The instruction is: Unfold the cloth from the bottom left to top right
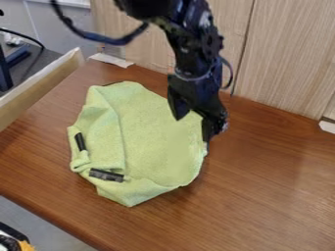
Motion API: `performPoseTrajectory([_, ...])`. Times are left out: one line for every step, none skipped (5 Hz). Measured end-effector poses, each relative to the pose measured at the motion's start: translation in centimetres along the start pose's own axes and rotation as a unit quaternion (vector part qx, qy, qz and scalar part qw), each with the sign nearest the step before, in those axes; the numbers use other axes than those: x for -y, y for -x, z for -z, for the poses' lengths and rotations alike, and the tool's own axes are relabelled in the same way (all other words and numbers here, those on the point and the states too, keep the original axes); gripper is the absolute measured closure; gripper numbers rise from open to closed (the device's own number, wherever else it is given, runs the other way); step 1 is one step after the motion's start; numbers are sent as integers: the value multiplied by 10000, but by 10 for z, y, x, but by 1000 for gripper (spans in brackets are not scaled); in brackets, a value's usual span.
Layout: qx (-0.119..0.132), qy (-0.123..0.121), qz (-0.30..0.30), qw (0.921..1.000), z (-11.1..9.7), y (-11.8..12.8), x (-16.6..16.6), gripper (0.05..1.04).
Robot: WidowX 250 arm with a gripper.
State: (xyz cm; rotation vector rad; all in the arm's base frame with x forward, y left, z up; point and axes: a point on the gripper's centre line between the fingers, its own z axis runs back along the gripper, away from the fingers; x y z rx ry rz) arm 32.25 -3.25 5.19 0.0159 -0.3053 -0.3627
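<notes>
The gripper (193,128) hangs over the upper right part of the green cloth, its two fingers apart and a bit of cloth visible between them. One fingertip is over the cloth, and the other is at its right edge; whether they touch it, I cannot tell. The cloth (154,139) lies bunched on the wooden table, with a raised fold down its left side. A black strip (107,175) shows near its lower left, and a smaller dark strip (80,141) on its left edge.
A light wooden panel (281,54) stands along the back of the brown table (275,196). A wooden rail (42,88) borders the upper left. The table's front edge runs diagonally across the lower left, with dark and orange items (16,240) beyond it.
</notes>
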Motion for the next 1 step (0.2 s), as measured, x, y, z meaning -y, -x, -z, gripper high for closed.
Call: performPoseTrajectory([105, -12, 127, 9999, -19, 7, -6, 84])
